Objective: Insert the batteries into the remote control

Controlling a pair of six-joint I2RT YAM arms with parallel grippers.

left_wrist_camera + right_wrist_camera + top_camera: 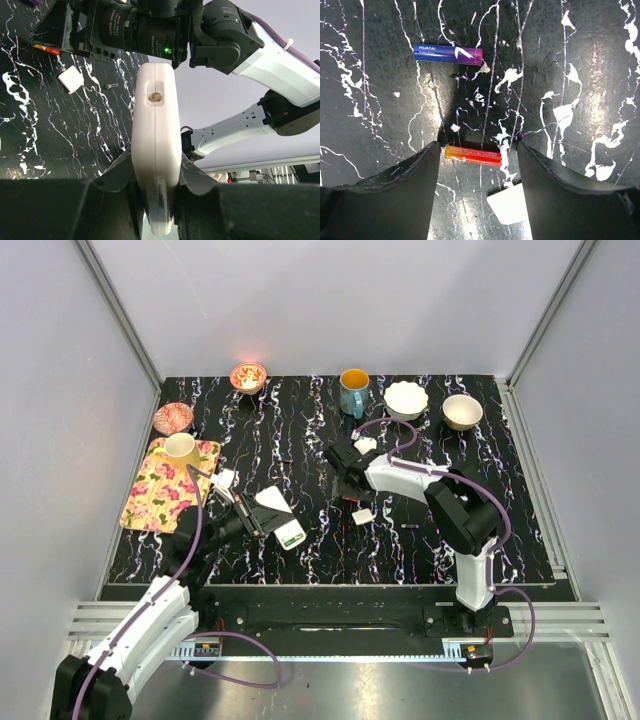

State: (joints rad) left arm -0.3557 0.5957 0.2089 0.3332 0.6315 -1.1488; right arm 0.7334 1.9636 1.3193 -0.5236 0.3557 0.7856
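Two edges of remote control [156, 125] clamped by left pincer [155, 200]; right pincer [479, 147] open astride orange battery [472, 155].

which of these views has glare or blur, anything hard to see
Top external: sharp, but the red bowl at the back is blown out. Left wrist: the remote control sits so near the lens its lower end goes soft. Right wrist: crisp, the blue battery label reads clearly, pale sheen on the table.

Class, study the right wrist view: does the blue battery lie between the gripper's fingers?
No. The blue battery lies well beyond the fingers; the reddish-orange battery is the one between them.
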